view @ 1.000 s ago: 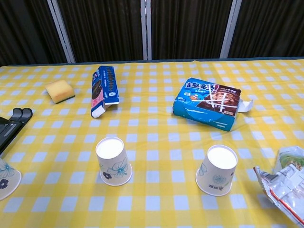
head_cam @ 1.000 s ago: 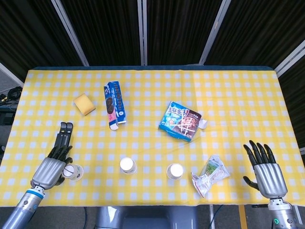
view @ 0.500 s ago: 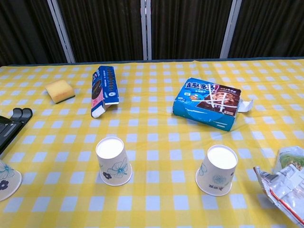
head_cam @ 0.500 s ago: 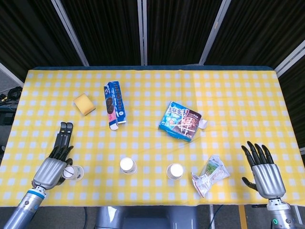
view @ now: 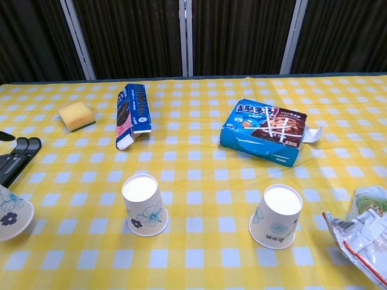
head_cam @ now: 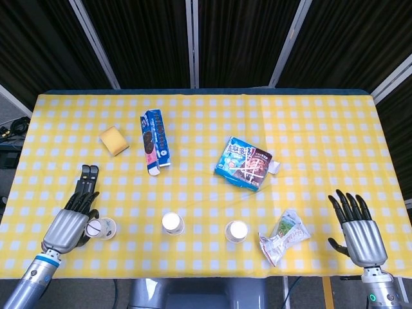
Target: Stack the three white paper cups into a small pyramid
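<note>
Head view: left hand (head_cam: 69,225) grasping one paper cup (head_cam: 103,228), tilted, near table's front-left corner; two more cups (head_cam: 172,223) (head_cam: 236,231) upside down along front edge, well apart; right hand (head_cam: 360,235) released, fingers spread, near front-right corner. Likely light, thin-walled, easily crushed; best taken gently around the side wall.

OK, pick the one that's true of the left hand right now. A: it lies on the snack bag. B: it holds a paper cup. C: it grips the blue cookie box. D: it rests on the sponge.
B: the left hand holds the leftmost paper cup at the table's near left edge.
</note>
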`<action>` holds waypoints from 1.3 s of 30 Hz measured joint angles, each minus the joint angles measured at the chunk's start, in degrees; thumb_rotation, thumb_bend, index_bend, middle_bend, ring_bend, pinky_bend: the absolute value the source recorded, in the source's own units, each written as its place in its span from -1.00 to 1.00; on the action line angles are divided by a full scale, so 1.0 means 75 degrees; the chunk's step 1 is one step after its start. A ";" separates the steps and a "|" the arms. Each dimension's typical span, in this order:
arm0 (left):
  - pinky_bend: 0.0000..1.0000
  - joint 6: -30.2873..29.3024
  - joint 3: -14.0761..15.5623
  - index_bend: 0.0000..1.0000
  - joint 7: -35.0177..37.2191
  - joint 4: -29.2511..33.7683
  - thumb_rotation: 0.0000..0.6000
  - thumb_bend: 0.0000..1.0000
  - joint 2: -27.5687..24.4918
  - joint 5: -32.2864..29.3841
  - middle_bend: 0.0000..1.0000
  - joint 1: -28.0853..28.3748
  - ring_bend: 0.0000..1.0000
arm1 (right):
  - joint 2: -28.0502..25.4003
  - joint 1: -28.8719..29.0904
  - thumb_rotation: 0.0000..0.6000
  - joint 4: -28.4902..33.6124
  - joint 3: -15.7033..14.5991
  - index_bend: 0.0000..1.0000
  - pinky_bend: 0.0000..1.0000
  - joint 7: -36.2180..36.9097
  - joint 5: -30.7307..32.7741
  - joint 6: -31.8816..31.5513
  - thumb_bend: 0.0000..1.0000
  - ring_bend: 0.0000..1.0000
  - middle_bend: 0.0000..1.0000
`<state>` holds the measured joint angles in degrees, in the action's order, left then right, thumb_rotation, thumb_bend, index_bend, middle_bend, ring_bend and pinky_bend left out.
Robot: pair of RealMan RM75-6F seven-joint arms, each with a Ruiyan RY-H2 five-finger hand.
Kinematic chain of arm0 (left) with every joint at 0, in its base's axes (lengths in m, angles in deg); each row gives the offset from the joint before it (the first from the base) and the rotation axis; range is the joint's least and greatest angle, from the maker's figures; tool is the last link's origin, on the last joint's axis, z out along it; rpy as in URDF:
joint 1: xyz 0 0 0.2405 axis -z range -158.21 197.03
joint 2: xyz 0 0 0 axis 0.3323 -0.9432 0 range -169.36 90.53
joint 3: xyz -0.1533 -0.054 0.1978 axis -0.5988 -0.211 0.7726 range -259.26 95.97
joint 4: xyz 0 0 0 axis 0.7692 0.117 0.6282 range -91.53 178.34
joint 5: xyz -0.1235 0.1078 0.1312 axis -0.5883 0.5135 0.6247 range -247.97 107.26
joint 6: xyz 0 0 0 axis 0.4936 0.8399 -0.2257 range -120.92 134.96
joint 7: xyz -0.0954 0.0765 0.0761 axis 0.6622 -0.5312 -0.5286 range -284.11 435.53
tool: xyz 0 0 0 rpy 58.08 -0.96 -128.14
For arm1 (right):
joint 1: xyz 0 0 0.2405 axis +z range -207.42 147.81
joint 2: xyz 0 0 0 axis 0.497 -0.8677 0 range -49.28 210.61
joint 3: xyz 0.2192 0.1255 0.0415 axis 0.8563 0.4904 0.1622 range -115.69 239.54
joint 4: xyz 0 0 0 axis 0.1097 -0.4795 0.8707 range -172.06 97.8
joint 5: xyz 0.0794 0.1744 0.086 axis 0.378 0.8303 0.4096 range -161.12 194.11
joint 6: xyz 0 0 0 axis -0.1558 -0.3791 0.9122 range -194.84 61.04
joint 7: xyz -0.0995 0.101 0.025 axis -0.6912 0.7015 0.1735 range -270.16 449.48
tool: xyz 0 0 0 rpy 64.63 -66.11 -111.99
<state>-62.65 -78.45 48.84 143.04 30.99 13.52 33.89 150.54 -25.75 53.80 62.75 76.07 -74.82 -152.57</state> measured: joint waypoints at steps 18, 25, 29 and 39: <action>-1.00 0.0731 -0.0779 -0.14 -0.1466 0.0821 1.00 -0.45 0.0997 -0.1163 -1.00 0.0911 -1.00 | 0.0033 0.0013 1.00 -0.0062 -0.0004 -0.97 -1.00 0.0078 -0.0007 0.0011 -0.93 -1.00 -1.00; -1.00 0.0887 -0.1023 -0.14 -0.2068 0.0987 1.00 -0.46 0.1534 -0.1760 -1.00 0.1326 -1.00 | 0.0001 0.0013 1.00 -0.0059 0.0004 -0.97 -1.00 0.0161 -0.0001 0.0000 -0.93 -1.00 -1.00; -1.00 0.0929 -0.1114 -0.14 -0.2294 0.0969 1.00 -0.46 0.1761 -0.2034 -1.00 0.1502 -1.00 | -0.0011 0.0009 1.00 -0.0050 0.0003 -0.97 -1.00 0.0183 -0.0021 -0.0021 -0.93 -1.00 -1.00; -1.00 0.0968 -0.1090 -0.14 -0.2947 0.0791 1.00 -0.46 0.2341 -0.2913 -1.00 0.1963 -1.00 | -0.0042 0.0006 1.00 -0.0040 0.0018 -0.96 -1.00 0.0254 -0.0006 -0.0036 -0.93 -1.00 -1.00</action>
<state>-55.40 -86.62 26.74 148.97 48.55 -8.32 48.61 150.22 -25.70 53.51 62.88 77.98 -74.87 -152.85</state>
